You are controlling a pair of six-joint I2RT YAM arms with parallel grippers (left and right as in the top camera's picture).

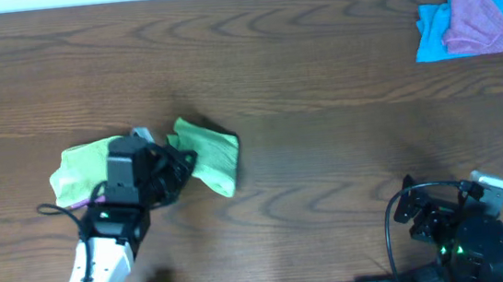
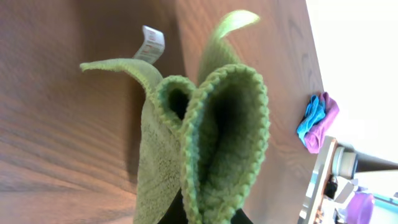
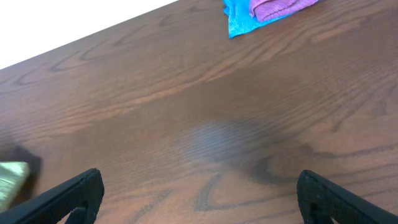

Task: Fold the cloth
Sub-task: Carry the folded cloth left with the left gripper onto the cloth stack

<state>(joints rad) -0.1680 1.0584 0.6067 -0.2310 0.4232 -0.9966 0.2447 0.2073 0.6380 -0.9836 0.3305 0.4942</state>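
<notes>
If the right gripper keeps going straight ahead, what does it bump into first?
Probably the bare table, since the right gripper seems angled down at it. The blue cloth and purple cloth lie farther on, off to one side.

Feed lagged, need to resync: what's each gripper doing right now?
Left gripper: closed, holding the cloth.
Right gripper: open, holding nothing.

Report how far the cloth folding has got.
Some folding looks finished: a flat fold lies on the table. In hand: the left pincer pinches the cloth, bunched and doubled, tag showing. Remaining: laying it down folded flat. The right pincer sits open, idle.
</notes>
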